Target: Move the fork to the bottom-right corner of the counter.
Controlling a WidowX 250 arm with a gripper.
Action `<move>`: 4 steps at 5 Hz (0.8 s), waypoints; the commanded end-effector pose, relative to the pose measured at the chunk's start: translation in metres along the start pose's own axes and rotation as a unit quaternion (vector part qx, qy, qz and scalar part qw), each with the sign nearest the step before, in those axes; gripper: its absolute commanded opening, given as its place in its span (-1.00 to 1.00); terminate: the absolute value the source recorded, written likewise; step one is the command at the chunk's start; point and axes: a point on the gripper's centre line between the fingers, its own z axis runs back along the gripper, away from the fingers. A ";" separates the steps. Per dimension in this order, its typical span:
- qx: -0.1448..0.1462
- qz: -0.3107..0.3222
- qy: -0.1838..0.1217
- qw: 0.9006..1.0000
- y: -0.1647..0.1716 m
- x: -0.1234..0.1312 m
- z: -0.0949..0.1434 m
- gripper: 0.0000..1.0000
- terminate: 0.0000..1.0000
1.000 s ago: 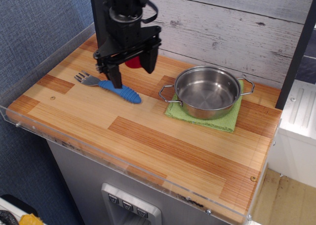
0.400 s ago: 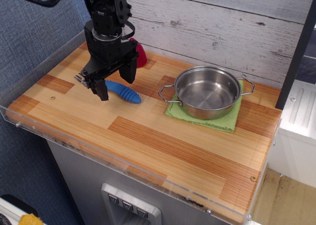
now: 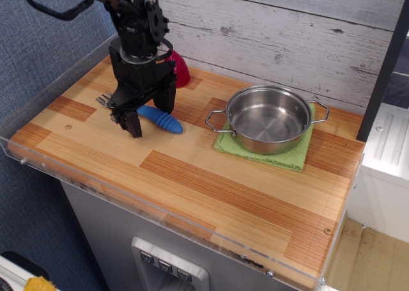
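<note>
At upper left, the gripper (image 3: 148,113) straddles the blue-handled fork (image 3: 153,117), jaws wide; light, stiff, best grasped at its ribbed handle.

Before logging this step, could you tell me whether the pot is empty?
Empty: the pot sits upright on the green cloth, and its bare steel bottom shows with nothing inside.
</note>
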 end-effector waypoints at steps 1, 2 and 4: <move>-0.008 0.010 -0.006 1.000 0.002 0.004 0.006 1.00 -1.00; 0.000 0.012 -0.005 1.000 0.003 0.009 0.000 1.00 -1.00; -0.023 0.000 -0.014 1.000 0.006 0.019 0.008 -1.00 -1.00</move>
